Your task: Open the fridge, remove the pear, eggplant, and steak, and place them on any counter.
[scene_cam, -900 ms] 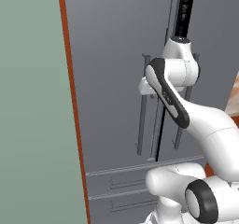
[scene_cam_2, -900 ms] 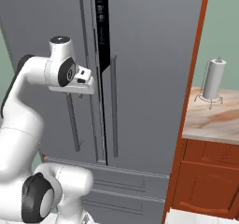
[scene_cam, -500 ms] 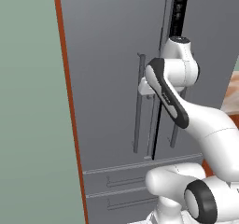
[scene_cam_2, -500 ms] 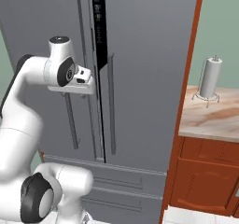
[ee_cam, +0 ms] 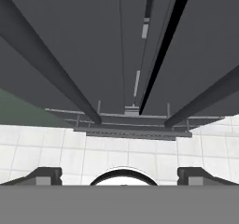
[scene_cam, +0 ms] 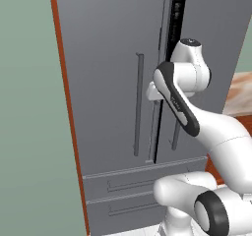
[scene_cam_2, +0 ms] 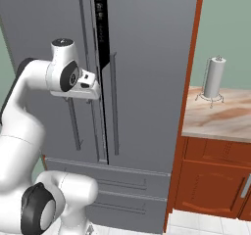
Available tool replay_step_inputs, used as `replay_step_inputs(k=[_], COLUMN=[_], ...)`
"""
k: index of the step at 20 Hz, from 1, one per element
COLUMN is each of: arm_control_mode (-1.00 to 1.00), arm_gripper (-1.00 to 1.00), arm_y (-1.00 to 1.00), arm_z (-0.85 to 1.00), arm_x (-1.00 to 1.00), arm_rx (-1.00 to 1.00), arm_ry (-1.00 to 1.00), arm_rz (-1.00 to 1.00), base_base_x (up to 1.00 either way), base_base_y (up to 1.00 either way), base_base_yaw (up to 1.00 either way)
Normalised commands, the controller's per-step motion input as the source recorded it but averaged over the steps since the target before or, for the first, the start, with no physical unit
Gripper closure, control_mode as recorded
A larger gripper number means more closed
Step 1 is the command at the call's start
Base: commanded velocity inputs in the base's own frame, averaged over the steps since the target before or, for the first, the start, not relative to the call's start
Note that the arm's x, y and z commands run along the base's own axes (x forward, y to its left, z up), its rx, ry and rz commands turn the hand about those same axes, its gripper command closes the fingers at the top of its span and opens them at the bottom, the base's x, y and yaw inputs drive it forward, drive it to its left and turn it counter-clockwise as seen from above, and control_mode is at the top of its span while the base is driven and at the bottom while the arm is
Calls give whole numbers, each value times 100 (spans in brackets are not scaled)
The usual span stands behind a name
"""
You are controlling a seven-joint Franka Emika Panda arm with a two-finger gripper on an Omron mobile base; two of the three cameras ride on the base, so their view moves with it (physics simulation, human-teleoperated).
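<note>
The gripper (ee_cam: 119, 175) was spread wide and had not yet gripped the fridge (scene_cam: 108, 58) handle; the left door stood closed before it, food not yet reachable

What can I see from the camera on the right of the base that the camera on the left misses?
The right base view alone shows a paper towel roll standing on its holder. The left base view shows more of the green wall left of the fridge. Both show the fridge with a dark gap between its doors, its bar handles, the drawers below, and the white arm.
</note>
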Motion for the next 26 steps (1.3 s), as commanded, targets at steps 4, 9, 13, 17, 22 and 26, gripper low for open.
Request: replay_step_inputs(k=[4, 9, 13, 17, 22, 26], arm_control_mode=[100, 100, -100, -100, -100, -100], arm_gripper=[-100, -100, -100, -100, -100, -100], arm_y=[0, 0, -19, -37, -24, -19], arm_z=[0, 0, 0, 0, 0, 1], arm_x=[0, 0, 3, 17, 36, 47], arm_rx=[0, 0, 11, 14, 12, 6], arm_ry=[0, 0, -22, -21, -16, -1], arm_rz=[0, 0, -7, -13, -17, -19], base_base_x=[0, 0, 0, 0, 0, 0], base_base_y=[0, 0, 0, 0, 0, 0], base_base_yaw=[0, -2, 0, 0, 0, 0])
